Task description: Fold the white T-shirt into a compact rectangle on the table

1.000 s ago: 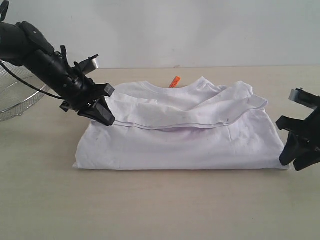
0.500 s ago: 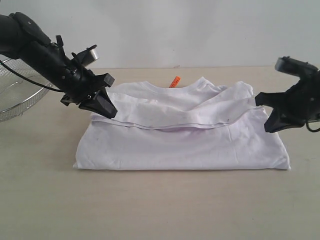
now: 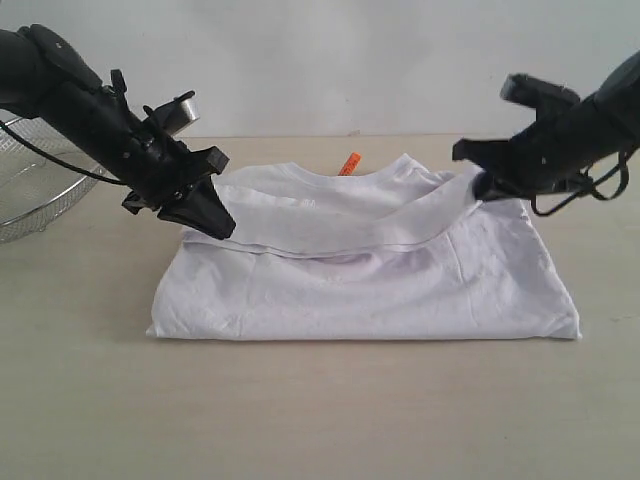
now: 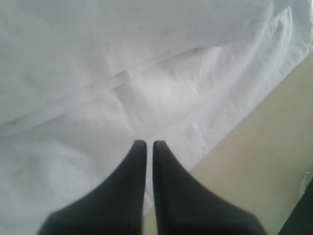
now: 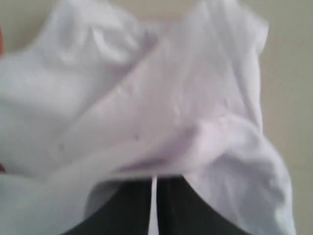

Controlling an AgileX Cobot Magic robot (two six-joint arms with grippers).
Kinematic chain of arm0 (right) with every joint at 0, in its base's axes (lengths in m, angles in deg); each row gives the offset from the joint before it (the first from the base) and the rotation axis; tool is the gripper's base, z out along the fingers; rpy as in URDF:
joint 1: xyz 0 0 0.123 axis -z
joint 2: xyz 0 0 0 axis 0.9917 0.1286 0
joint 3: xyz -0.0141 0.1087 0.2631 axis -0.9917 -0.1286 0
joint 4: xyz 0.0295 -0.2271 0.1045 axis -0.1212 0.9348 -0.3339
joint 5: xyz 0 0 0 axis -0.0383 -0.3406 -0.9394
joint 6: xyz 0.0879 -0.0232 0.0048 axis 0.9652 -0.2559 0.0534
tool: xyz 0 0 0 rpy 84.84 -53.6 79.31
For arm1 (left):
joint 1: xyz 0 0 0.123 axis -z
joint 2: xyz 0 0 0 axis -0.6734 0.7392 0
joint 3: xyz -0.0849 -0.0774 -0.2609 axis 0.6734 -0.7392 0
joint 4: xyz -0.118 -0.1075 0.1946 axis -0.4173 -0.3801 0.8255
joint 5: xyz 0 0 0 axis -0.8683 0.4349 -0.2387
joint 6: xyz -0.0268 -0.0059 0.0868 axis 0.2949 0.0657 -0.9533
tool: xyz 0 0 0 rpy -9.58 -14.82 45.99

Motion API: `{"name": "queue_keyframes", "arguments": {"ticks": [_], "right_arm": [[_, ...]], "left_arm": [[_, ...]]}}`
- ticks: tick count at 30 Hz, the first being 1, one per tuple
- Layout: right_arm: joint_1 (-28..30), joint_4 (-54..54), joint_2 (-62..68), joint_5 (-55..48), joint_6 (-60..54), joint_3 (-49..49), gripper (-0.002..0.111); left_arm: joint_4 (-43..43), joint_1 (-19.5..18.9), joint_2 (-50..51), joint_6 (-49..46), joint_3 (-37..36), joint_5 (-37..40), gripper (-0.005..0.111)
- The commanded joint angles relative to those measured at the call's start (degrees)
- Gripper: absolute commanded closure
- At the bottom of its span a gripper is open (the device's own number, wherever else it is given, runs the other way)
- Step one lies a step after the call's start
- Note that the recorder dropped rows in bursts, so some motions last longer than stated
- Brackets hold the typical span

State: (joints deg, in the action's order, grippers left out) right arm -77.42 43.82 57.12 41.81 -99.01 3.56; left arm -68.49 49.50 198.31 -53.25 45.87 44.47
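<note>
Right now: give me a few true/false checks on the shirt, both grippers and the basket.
1. The white T-shirt lies folded on the table, an upper layer over a lower one. True.
2. The left gripper is wide open. False: it is shut, its tip at the shirt's left edge.
3. The right gripper is shut on cloth at the shirt's right side. True.
4. The wire-mesh basket stands to the right of the shirt. False: it is at the left edge of the exterior view.
5. The orange neck tag is hidden. False: it shows at the collar.
</note>
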Motion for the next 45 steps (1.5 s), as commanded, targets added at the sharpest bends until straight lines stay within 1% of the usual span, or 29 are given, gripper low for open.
{"name": "queue_keyframes", "arguments": {"ticks": [1, 2, 6, 11, 13, 18, 21, 23, 27, 29, 32, 39, 45], "right_arm": [[0.0, -0.4, -0.1, 1.8, 3.1, 7.9, 0.108], [0.0, -0.4, -0.1, 1.2, 3.3, 9.6, 0.108], [0.0, 0.2, -0.1, -1.8, 4.6, 11.0, 0.108], [0.0, 4.5, -0.1, -12.2, 3.2, 11.0, 0.108], [0.0, 4.8, -0.4, -14.4, 2.8, 9.9, 0.108], [-1.4, 3.2, -4.4, -12.4, 0.4, -0.1, 0.108], [-4.2, -3.4, -5.7, -10.9, -5.9, -6.0, 0.108], [-6.9, -8.1, -5.7, -9.1, -8.5, -8.1, 0.108], [-12.5, -10.4, -4.2, -6.8, -9.0, -8.7, 0.108], [-15.1, -10.4, -3.4, -3.8, -9.0, -8.7, 0.108], [-17.7, -10.4, -2.0, -1.1, -8.4, -8.7, 0.108], [-17.8, -9.4, -0.8, -2.6, -7.7, -9.1, 0.108], [-17.8, -9.1, 0.3, 0.6, -7.7, -9.1, 0.108]], "left_arm": [[-0.8, 0.0, -0.7, 0.8, 0.3, 1.2, 0.102], [-0.8, 0.0, -0.8, 0.9, 0.3, 1.4, 0.102], [-0.8, 0.0, -1.8, 1.0, 0.3, 2.5, 0.102], [1.9, 0.0, -3.7, 1.0, 0.3, 3.4, 0.102], [3.3, 0.0, -4.3, 1.0, 0.3, 2.8, 0.102], [5.3, 0.0, -4.5, 2.1, 0.3, 2.4, 0.102], [4.9, 0.0, -4.5, 2.1, 0.1, 2.0, 0.102], [4.8, 0.3, -4.5, 2.1, 0.1, 1.7, 0.102], [4.8, 0.5, -4.0, 2.1, -0.6, 1.7, 0.102], [4.8, 0.5, -3.9, 2.1, -1.5, 0.5, 0.102], [4.8, 0.5, -3.9, 2.1, -2.5, 0.1, 0.102], [4.9, 0.5, -3.9, 2.1, -2.7, 0.5, 0.102], [4.9, 0.5, -3.9, 2.1, -2.7, 0.5, 0.102]]}}
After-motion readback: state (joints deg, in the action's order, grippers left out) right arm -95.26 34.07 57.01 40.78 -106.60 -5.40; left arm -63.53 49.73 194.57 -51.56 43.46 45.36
